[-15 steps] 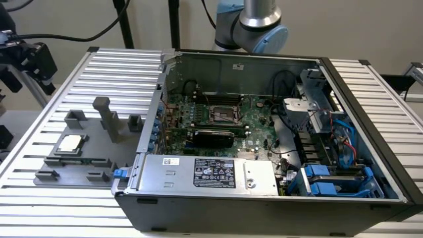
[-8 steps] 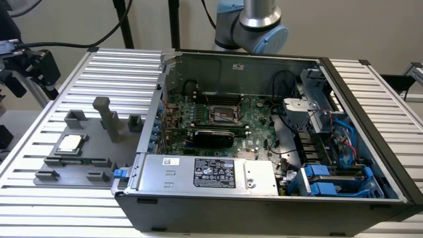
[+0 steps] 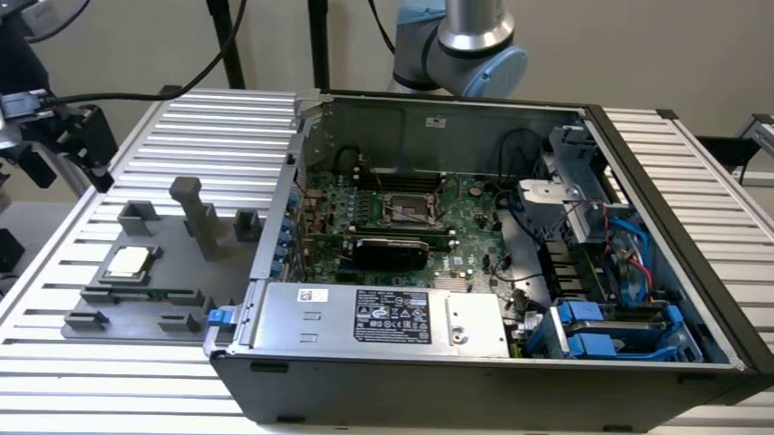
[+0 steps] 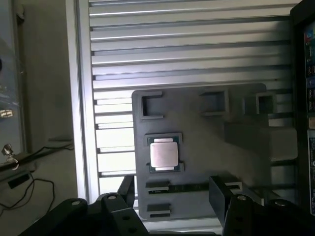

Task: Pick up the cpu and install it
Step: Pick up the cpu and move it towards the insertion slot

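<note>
Hovering with my end effector (image 4: 172, 194) spread wide and empty, I find the cpu (image 4: 163, 154) just ahead of my fingertips, seated on the grey fixture plate (image 4: 246, 162). Farther out lies the ribbed table (image 4: 187, 49), with the open computer case (image 3: 484, 399) off to one side.

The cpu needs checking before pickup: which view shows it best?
The wrist view: the cpu is seen from above, silvery top plain, seated in the grey fixture. The exterior view shows it farther off, slanted, at that view's left beside the computer case.
</note>
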You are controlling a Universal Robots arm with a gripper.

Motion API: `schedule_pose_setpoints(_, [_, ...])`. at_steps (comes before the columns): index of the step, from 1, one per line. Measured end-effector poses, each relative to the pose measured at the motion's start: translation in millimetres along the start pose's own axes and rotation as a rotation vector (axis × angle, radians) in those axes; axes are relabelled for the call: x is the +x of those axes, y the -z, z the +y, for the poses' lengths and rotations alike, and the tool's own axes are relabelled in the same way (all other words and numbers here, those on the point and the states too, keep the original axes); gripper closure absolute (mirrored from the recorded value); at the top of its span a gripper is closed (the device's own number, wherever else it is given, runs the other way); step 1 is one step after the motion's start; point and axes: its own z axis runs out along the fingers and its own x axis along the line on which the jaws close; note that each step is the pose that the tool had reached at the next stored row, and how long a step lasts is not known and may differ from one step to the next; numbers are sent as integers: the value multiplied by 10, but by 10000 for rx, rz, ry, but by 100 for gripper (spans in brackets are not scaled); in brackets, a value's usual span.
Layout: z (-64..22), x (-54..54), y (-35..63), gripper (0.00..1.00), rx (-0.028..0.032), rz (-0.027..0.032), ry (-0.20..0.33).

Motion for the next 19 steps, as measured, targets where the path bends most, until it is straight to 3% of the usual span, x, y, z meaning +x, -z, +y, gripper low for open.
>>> schedule_pose_setpoints(19, [-17, -14, -345, 29, -1, -1, 0])
